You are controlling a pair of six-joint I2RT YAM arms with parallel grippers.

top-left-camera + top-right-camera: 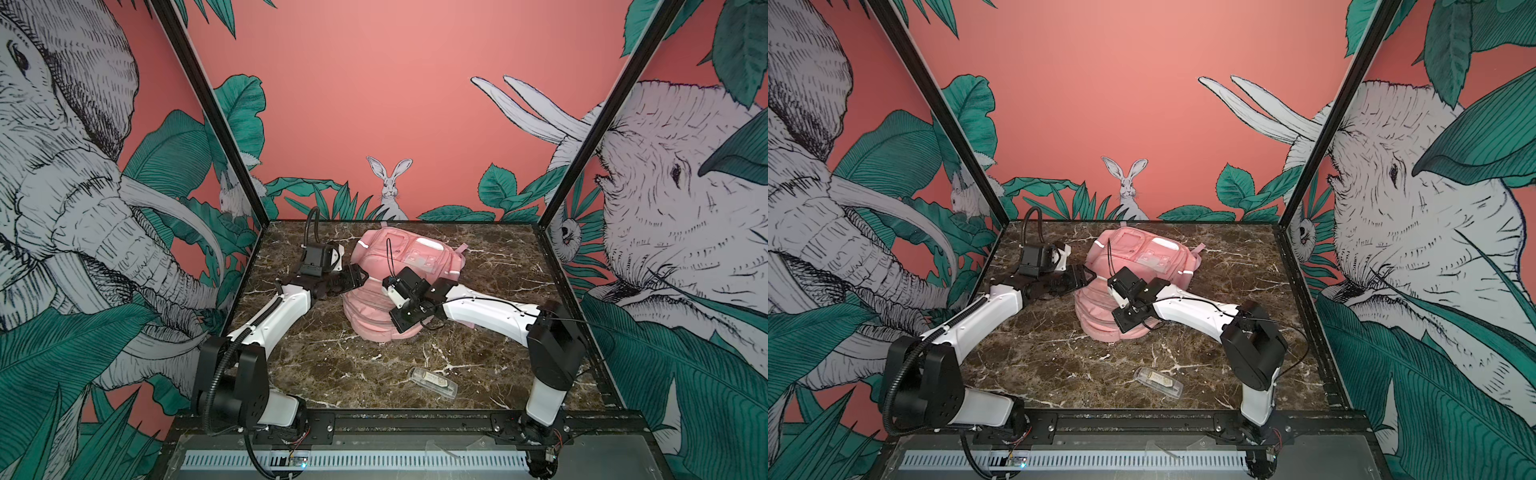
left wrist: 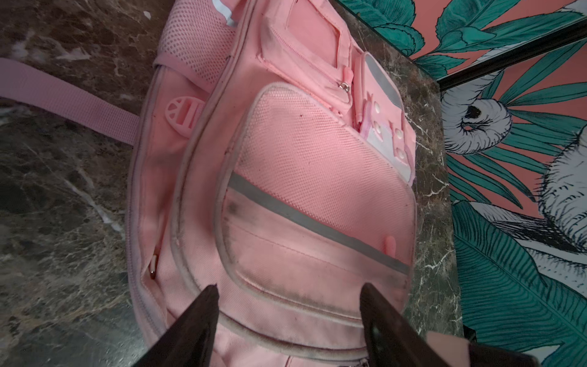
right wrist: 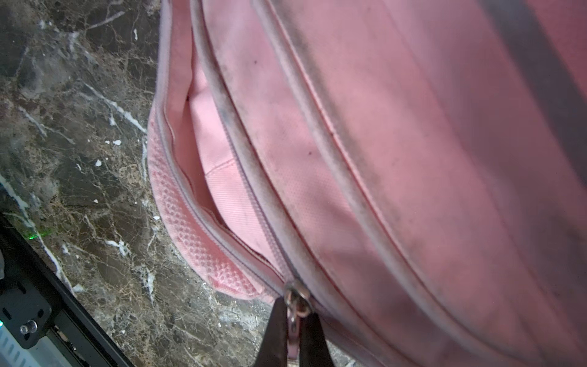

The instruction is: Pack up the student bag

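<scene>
The student bag (image 1: 376, 257) (image 1: 1100, 299), a large pink backpack, lies front side up in the middle of the marble table in both top views. My left gripper (image 2: 289, 287) hovers open over its front pocket (image 2: 317, 222), fingers wide apart and holding nothing; in a top view it sits at the bag's left side (image 1: 358, 277). My right gripper (image 3: 295, 309) is shut on the pink zipper pull (image 3: 293, 333) just below the metal slider (image 3: 298, 294) at the bag's near edge (image 1: 405, 322). Beyond the slider the main zip gapes open, showing pink lining (image 3: 203, 159).
A clear plastic case (image 1: 434, 382) (image 1: 1158, 382) with small items inside lies near the table's front edge. A pink strap (image 2: 70, 98) trails from the bag onto the marble. Black frame rails (image 1: 415, 419) and printed walls enclose the table.
</scene>
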